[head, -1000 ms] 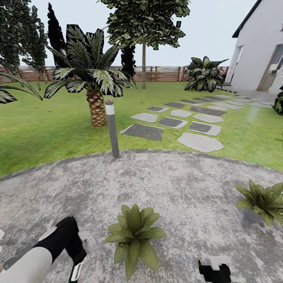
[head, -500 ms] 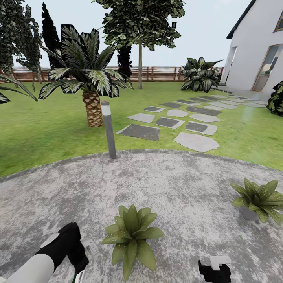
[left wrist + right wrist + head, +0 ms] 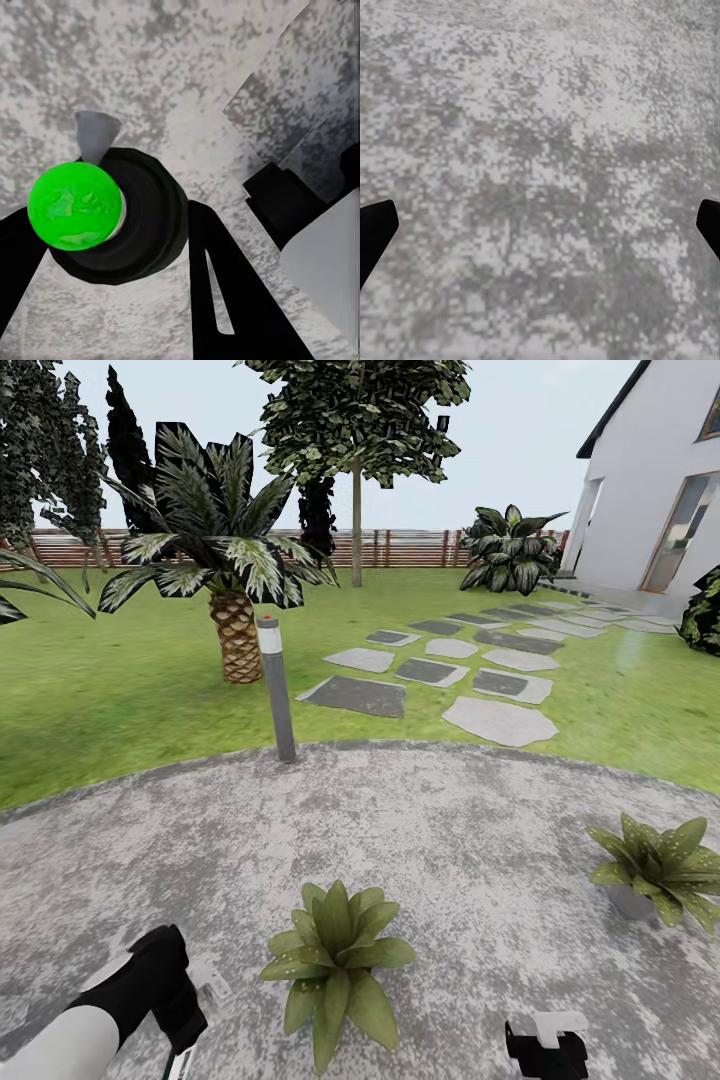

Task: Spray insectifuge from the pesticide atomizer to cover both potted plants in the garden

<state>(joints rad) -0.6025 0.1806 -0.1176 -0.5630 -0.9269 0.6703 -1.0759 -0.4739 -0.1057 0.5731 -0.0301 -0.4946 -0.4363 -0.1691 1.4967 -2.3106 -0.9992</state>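
I am clamping my left end effector (image 3: 112, 247) on the pesticide atomizer (image 3: 112, 217), lower left of frame; right end effector (image 3: 540, 225) is spread apart over paving (image 3: 450, 840), potted plants (image 3: 335, 960) mid-bottom and right.

A home garden: green lawn (image 3: 100, 700) surrounds a round, mottled grey paved area (image 3: 450, 840), and stepping stones (image 3: 500, 720) lead towards a white house (image 3: 650, 490). A palm (image 3: 215, 560), a tree (image 3: 355, 420) and a brown slatted fence (image 3: 400, 548) close the far side.
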